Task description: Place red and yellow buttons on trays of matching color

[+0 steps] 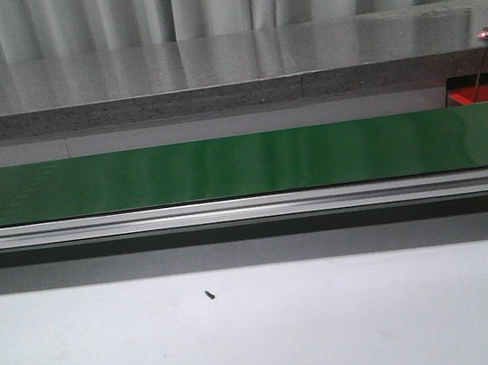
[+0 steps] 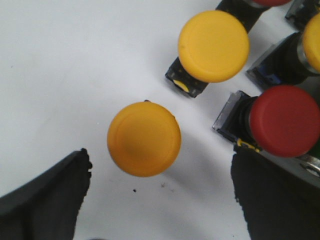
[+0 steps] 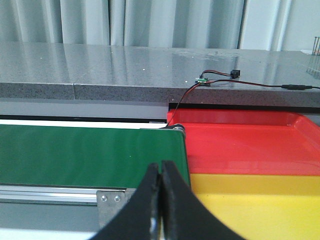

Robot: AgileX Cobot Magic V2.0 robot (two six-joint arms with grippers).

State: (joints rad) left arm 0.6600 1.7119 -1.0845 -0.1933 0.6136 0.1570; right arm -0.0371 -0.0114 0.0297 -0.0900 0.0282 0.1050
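In the left wrist view a yellow button [image 2: 144,139] stands upright on the white table, between the fingers of my open left gripper [image 2: 160,200] and touching neither. Another yellow button [image 2: 213,46] and a red button [image 2: 285,121] stand upright beyond it, and more buttons are cut off at the frame's edge. My right gripper [image 3: 161,172] is shut with nothing in it, hovering by the end of the green belt. Past its fingers sit the red tray [image 3: 245,140] and the yellow tray [image 3: 260,200], side by side. Neither gripper shows in the front view.
A green conveyor belt [image 1: 224,167] on an aluminium rail [image 1: 230,211] runs across the front view. A grey stone counter [image 1: 211,70] lies behind it, with a small wired board [image 3: 202,80] at its right end. A small dark speck [image 1: 210,294] lies on the white table.
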